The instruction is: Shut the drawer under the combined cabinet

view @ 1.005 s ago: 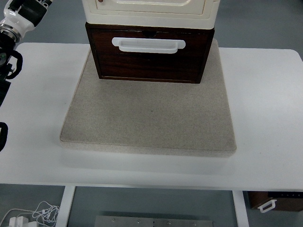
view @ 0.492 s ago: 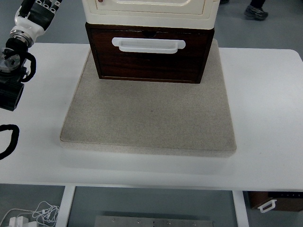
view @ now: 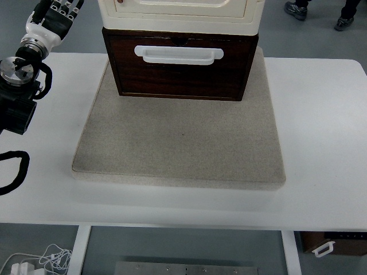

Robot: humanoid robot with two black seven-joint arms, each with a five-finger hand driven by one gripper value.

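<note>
Dark wooden drawer (view: 180, 67) with white handle (view: 178, 54) sits under the cream cabinet (view: 180, 12). Left hand (view: 55, 15) well left of the cabinet, above the desk (view: 321, 114) corner; fingers loosely extended, holding nothing.

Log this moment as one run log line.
left hand: raised far-left, off drawer | drawer: closed | white handle: untouched | right arm: unseen

Left hand (view: 57, 12): black fingers, white wrist, black arm with silver joint. To its right, cream-white cabinet (view: 180, 11) with a small red dot near the hand's side. Below that, dark brown wood-grain drawer (view: 180, 71), white handle (view: 179, 54). Further from the hand, speckled beige-grey mat (view: 180, 143) on plain white table (view: 321, 143). Floor grey-blue (view: 315, 34).
</note>
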